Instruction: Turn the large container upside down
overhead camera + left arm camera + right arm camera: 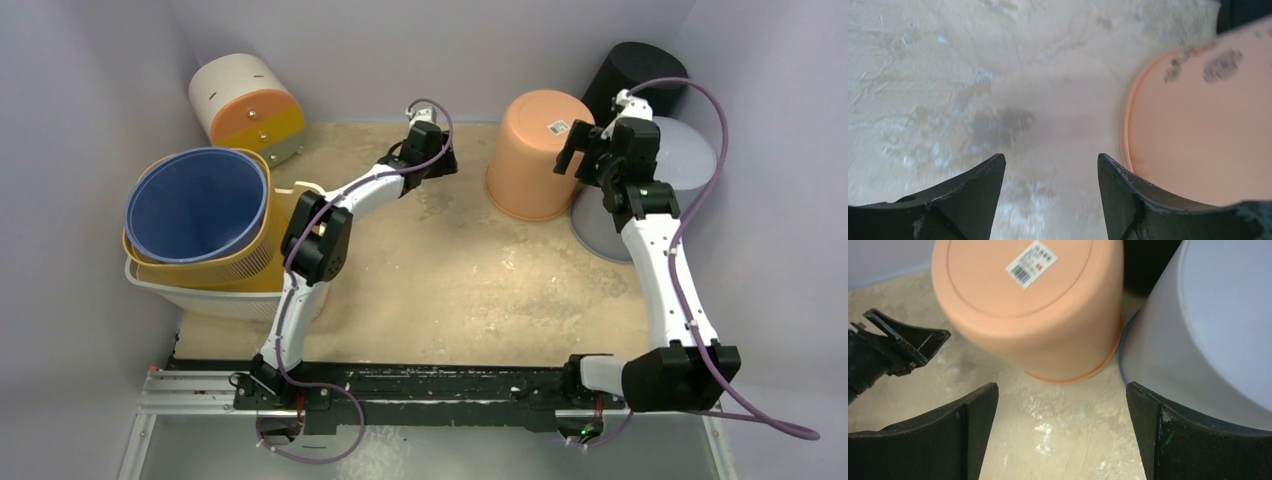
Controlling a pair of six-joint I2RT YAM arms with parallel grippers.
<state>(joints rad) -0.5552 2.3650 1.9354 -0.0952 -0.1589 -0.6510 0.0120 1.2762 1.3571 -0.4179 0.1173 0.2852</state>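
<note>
The table point(470, 290) is carrying a stack of tubs point(200, 215) at its left edge. The orange bucket point(535, 150) is standing mouth-down at the far side, right of centre, with its labelled base facing up. It is sitting just beside a grey bucket point(690, 160), also inverted. The right gripper point(1062, 387) is hovering by the orange bucket's right side, jaws spread and empty. The left gripper point(1050, 159) is hanging just left of that bucket, jaws likewise spread and empty.

Table centre point(470, 270) open; orange container point(535, 155) crowded by grey bucket point(695, 160) (perhaps touching), black bin point(640, 75) behind.
</note>
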